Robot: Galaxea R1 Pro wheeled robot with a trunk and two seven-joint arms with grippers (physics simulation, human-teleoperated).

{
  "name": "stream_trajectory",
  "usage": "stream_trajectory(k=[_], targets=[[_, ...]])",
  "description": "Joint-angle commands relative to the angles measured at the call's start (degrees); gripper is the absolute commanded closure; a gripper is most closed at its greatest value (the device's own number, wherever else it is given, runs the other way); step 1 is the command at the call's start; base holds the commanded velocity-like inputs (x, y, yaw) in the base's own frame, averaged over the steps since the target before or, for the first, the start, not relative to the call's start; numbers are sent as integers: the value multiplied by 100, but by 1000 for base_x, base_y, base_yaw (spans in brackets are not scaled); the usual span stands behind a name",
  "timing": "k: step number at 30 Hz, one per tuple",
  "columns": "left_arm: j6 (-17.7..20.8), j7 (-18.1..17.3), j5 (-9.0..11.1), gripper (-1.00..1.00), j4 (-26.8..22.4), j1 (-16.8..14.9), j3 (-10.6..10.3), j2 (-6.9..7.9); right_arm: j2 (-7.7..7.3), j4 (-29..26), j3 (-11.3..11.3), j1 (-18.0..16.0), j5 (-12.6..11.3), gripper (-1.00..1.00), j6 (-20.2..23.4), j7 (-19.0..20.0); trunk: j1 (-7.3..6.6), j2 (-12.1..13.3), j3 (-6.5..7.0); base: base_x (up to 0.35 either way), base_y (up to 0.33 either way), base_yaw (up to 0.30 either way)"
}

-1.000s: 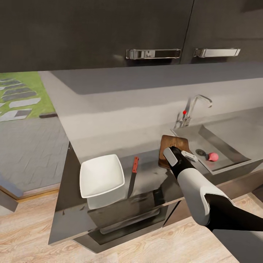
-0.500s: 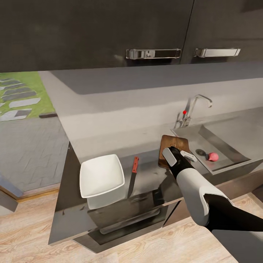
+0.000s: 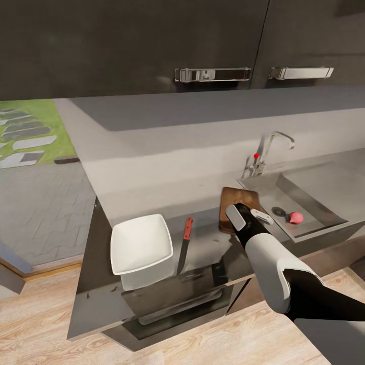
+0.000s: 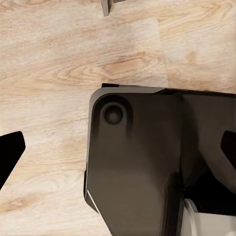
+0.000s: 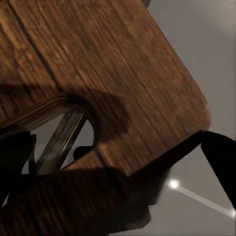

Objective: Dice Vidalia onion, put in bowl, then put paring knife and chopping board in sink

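Countertop (image 3: pixel 152 197), chopping board (image 5: pixel 108 73) between right jaws

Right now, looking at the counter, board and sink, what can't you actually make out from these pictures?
- Right hand: in the head view its own body hides the fingertips; open or shut is unclear.
- Chopping board: the near end is hidden by that hand in the head view; the right wrist view crops it at the edges.
- Onion: too small in the head view to judge its surface.
- Left hand: the left wrist view shows wood floor and a dark robot part; grip state unknown.
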Motion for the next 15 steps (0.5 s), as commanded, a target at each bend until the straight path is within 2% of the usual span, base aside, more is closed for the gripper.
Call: stream_trajectory(k=[1, 15], targets=[[-8, -4, 17, -100, -7, 2, 10, -3, 1, 120, -48, 1, -69, 100, 50, -14, 4, -5, -9, 0, 0, 0], [-8, -5, 17, -100, 2, 3, 10, -2, -29, 103, -64, 1, -62, 100, 52, -31, 4, -5, -2, 0, 0, 0]])
